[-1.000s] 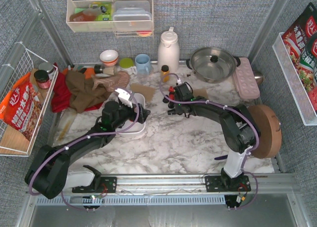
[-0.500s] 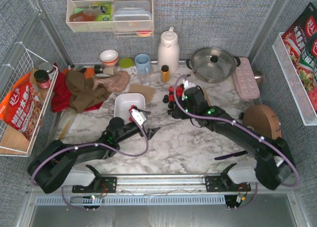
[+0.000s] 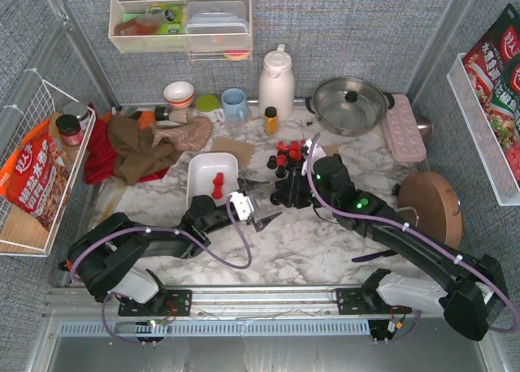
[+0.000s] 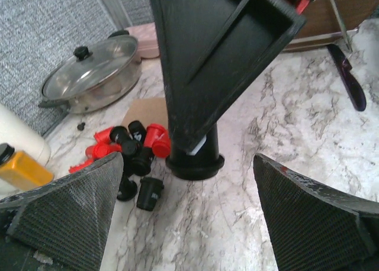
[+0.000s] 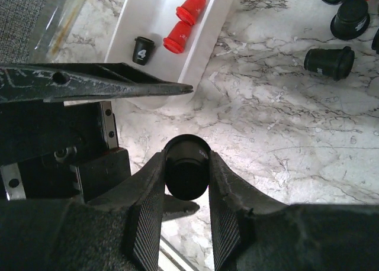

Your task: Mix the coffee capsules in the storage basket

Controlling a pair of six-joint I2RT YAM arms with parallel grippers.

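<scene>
The white storage basket lies left of centre with two red coffee capsules and a black one inside. Several more red and black capsules are heaped on the marble behind my right arm. My right gripper is shut on a black capsule, high over the marble just right of the basket. The left gripper is open and empty, facing that held capsule across bare marble. In the left wrist view its fingers frame the pile.
A lidded steel pot, a white jug, an orange-yellow bottle and mugs line the back. A pink dimpled tray and a brown round board sit right. Cloths lie at left. Loose black capsules lie on the marble.
The left gripper drew back from over the basket and swung right, staying open. The right arm came forward and left from the pile, carrying a black capsule.
</scene>
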